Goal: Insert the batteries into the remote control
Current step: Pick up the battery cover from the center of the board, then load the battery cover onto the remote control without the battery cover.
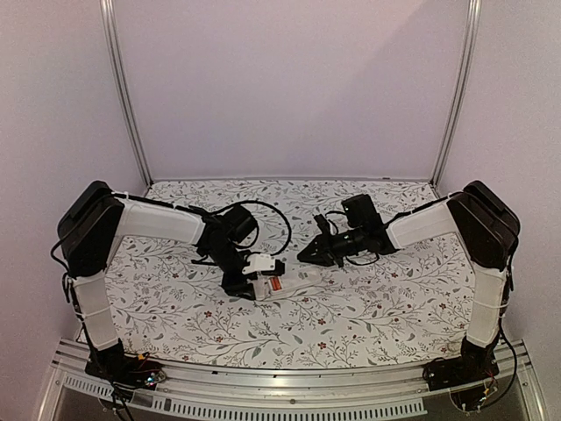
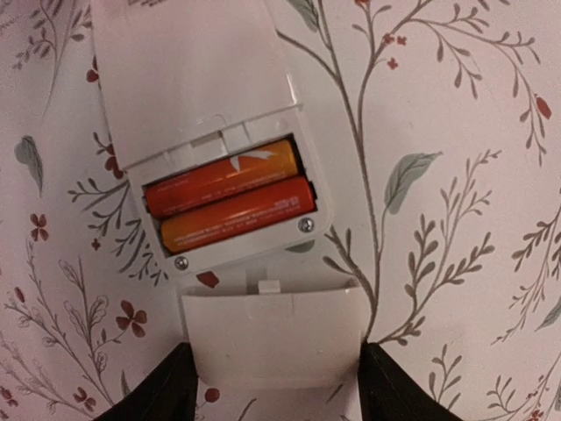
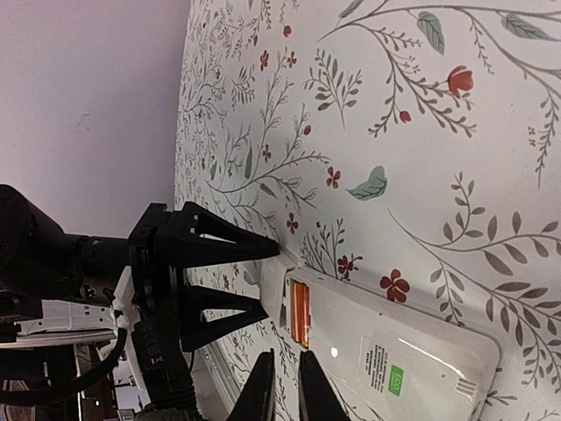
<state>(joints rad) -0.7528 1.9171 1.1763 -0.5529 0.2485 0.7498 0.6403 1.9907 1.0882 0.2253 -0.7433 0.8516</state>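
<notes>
Two grippers meet at the remote control (image 2: 188,70). The left gripper (image 2: 275,360) is at its battery end, jaws against the edges of a white cover plate (image 2: 272,320), though a firm grip cannot be told. The right gripper (image 3: 287,360) is just beside it, closed and empty. Both orange batteries (image 2: 230,200) lie in its recess.

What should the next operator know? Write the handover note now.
Left gripper: fingers flank the cover, at its edges; firm grip not certain.
Right gripper: shut, empty, near the remote.
Remote: on the table, back up, recess uncovered.
Done: both batteries lie side by side in the recess.
Left: the cover is off, just past the remote's end; fit it over the recess.
</notes>
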